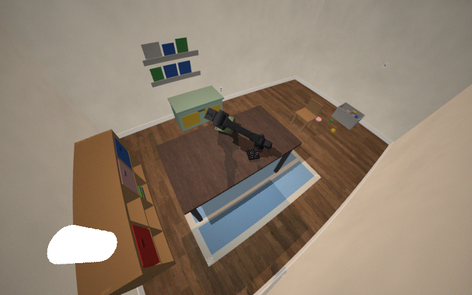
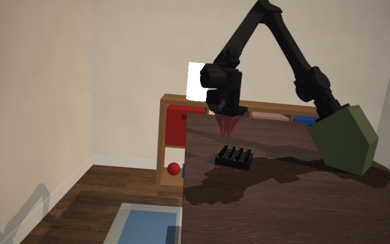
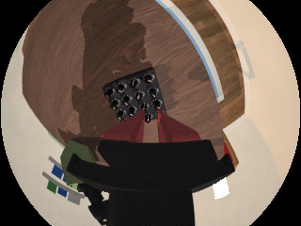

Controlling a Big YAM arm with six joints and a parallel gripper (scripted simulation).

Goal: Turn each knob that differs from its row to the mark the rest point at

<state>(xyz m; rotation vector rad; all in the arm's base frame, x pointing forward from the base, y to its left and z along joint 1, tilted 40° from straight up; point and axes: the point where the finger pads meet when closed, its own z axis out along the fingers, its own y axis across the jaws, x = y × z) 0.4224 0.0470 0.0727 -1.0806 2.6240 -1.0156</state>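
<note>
Knob box [image 1: 252, 155] [image 2: 232, 162] [image 3: 135, 94] on the table [image 1: 209, 160] [image 2: 296, 205] [image 3: 56, 61], near its left edge
Above it hangs the gripper [image 1: 259, 149] [image 2: 225, 135] [image 3: 150, 112], fingers slightly parted, grasping nothing.

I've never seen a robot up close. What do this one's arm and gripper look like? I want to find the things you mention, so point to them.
The arm [image 1: 244, 130] [image 2: 287, 42] is matt black, with long slim links joined by chunky rounded joints. The gripper [image 1: 257, 150] [image 2: 225, 135] [image 3: 150, 112] has a blocky black body, wide where the fingers attach. Its two fingers [image 2: 219, 123] are dark red and taper to narrow tips. I can make out no loose cables or lettering.
</note>
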